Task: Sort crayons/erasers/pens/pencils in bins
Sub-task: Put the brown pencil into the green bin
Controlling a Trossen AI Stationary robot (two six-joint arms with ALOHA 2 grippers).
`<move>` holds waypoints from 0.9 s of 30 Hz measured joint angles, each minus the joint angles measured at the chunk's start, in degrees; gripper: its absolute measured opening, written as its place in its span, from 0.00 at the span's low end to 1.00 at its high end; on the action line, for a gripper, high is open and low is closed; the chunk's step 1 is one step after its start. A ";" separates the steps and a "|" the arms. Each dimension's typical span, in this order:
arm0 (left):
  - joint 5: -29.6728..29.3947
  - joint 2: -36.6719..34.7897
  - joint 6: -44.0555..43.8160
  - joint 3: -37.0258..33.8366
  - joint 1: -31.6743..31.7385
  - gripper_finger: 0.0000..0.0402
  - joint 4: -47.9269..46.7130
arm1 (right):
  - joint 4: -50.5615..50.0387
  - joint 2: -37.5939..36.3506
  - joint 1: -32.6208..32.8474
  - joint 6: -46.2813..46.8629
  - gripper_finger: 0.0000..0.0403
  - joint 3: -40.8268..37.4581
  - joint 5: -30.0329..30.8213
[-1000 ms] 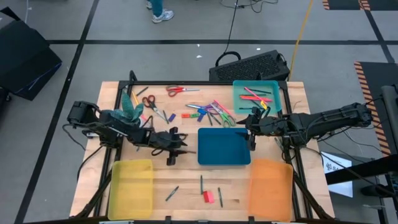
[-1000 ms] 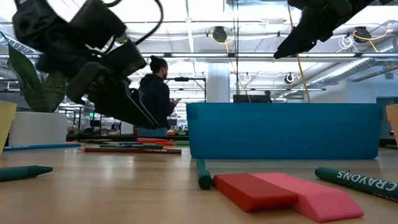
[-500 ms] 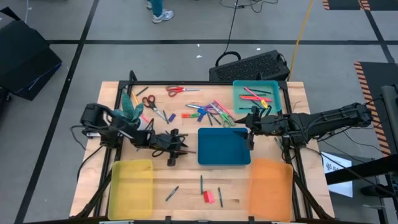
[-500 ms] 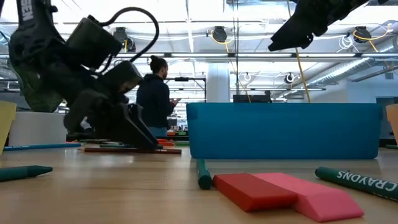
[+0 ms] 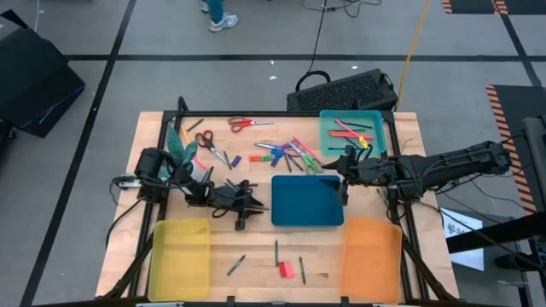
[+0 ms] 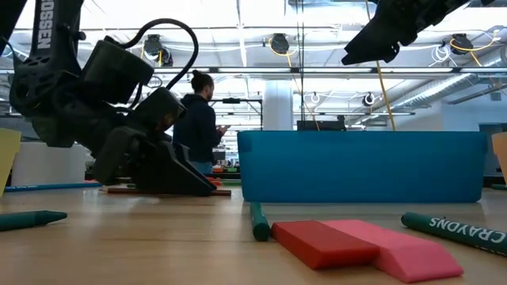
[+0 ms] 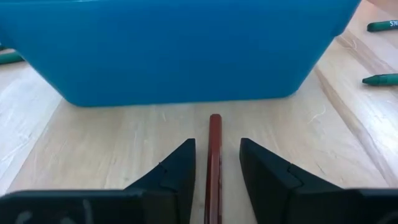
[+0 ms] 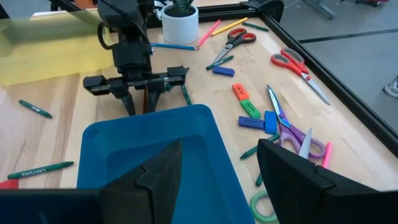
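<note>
The left end effector [image 7: 213, 163] rests on the counter [image 7: 93, 137] beside the blue bin [image 7: 180, 50], fingers spread astride a reddish-brown pencil [image 7: 214, 155], while the right end effector [image 8: 217, 163] hovers spread over that bin.

The brown pencil [image 7: 214, 163] is cut off at the picture's edge. The left gripper [image 6: 170, 170] hides pens behind it.

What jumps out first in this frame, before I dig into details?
The dark blue bin sits mid-table, and the left gripper is down on the wood just left of it, open jaws straddling a dark red pencil. The right gripper hovers open over the bin's right end. Nearest the low camera lie red and pink erasers.
</note>
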 joint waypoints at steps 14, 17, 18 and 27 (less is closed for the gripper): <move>0.23 4.16 1.95 -0.11 0.02 0.29 6.36 | 0.00 0.01 0.00 0.00 0.50 0.00 0.01; 0.06 4.18 1.66 -0.11 0.02 0.29 6.36 | 0.19 0.00 0.00 0.00 0.50 0.00 0.01; 0.02 4.18 1.48 -0.11 0.02 0.28 6.36 | 0.34 -0.01 0.00 0.00 0.50 0.00 0.01; 0.32 4.15 2.08 -0.04 -0.04 0.04 5.05 | 0.44 0.01 0.00 0.00 0.50 0.00 0.01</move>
